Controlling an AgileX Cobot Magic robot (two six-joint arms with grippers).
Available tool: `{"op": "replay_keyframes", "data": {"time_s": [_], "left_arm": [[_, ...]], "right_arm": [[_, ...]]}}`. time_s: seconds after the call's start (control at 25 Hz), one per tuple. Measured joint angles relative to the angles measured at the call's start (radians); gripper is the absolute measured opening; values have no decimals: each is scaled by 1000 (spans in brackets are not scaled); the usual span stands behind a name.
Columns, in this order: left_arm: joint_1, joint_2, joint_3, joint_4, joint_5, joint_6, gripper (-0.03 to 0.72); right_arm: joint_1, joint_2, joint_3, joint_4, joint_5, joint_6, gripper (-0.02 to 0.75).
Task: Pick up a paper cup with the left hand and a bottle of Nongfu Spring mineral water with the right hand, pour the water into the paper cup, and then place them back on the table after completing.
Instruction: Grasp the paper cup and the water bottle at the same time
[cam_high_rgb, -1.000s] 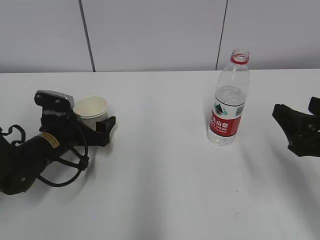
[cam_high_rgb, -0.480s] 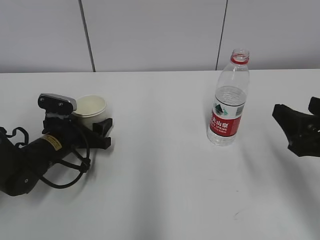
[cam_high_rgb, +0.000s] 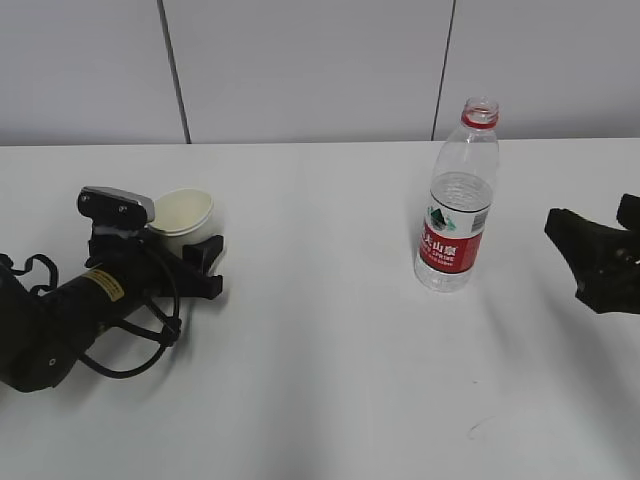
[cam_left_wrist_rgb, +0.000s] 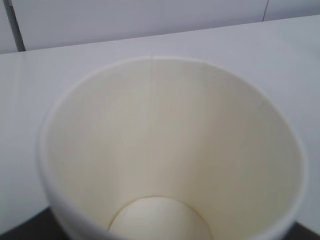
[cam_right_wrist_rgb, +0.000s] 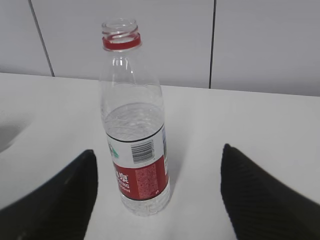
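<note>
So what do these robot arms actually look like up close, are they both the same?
Both are matte black. The left hand has a thick rounded body with a yellow sticker, looping black cables and a grey camera block on top. The right hand shows only chunky, angular black fingers at the frame's edge; the rest is out of view.

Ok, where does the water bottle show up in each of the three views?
Exterior view: bottle stands right of centre on the table, cap off, well apart from the right pincer.
Left wrist view: not in it; the cup fills the picture.
Right wrist view: bottle stands left of centre, ahead of the open fingers.
Shared landmark: the bottle's red label.
</note>
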Motion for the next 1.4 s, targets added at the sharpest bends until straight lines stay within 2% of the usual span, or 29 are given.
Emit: {"op": "replay_keyframes", "data": {"time_s": [0.2, 0.56, 0.76, 1.4], "left_arm": [[0, 0, 0, 2, 0, 0, 403], [0, 0, 0, 4, -1, -1, 399], [0, 0, 0, 9, -4, -1, 363], [0, 0, 0, 13, -4, -1, 358]], "right_arm": [[0, 34, 0, -1, -20, 0, 568], [0, 217, -3, -49, -208, 75, 587], [0, 312, -8, -49, -287, 101, 602], [0, 550, -195, -75, -304, 78, 608]]}}
